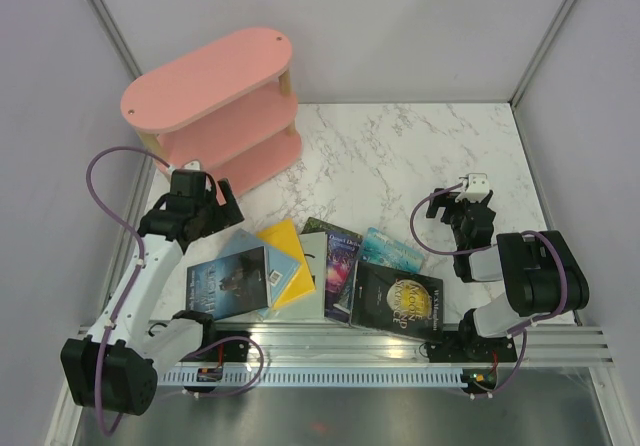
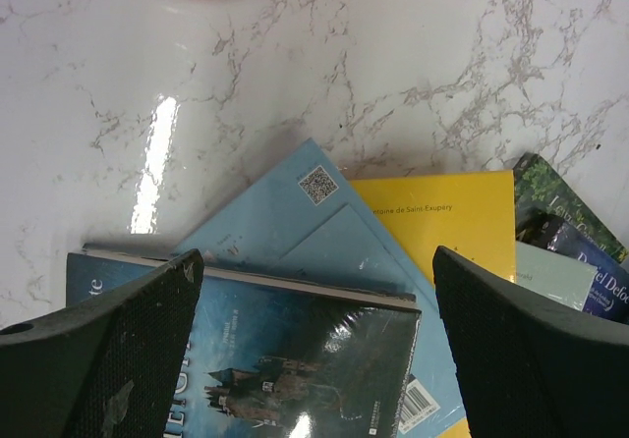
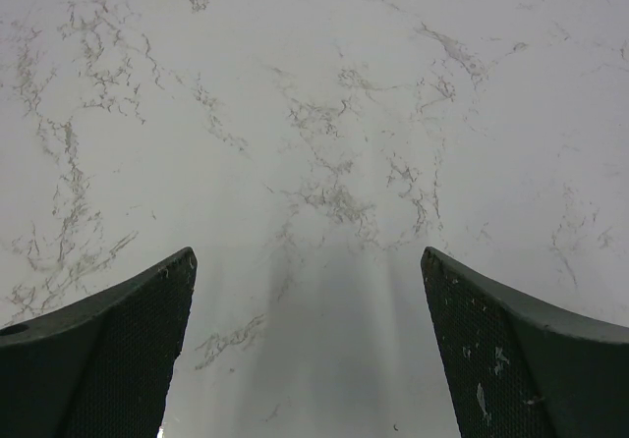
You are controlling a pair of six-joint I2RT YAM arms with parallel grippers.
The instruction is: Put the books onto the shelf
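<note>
"Starting at the fingertips, how are the two grippers set?"

"Both are seen spread wide with nothing between the fingers. The left gripper (image 2: 316, 261) is held well above the left end of the pile, its pads either side of a dark castle-cover book (image 2: 295, 359). The right gripper (image 3: 307, 256) is pointed at bare marble, right of centre in the overhead view, apart from any book."

"And the books (image 1: 320, 271) themselves?"

"All are found lying flat, fanned and overlapping at lower centre of the overhead view. The castle cover lies over a light blue book (image 2: 295, 212), followed by a yellow book (image 2: 442, 212), a pale grey-white one (image 1: 315, 266), a purple-art book (image 1: 342, 266), a teal book (image 1: 392, 250) and, lowest right, a gold-moon book (image 1: 400, 301)."

"How much can be called done?"

"Nothing, by the look of it. The shelf (image 1: 210, 86) stands at upper left, and no book is seen on the tiers that show. Every book is left to be lifted and carried there; a first pick-up by the left arm seems to be prepared."

"And the surroundings?"

"A white marble-patterned table (image 1: 400, 156) is enclosed by plain pale walls (image 1: 400, 26), with a metal rail (image 1: 400, 338) along the bottom edge"
</note>
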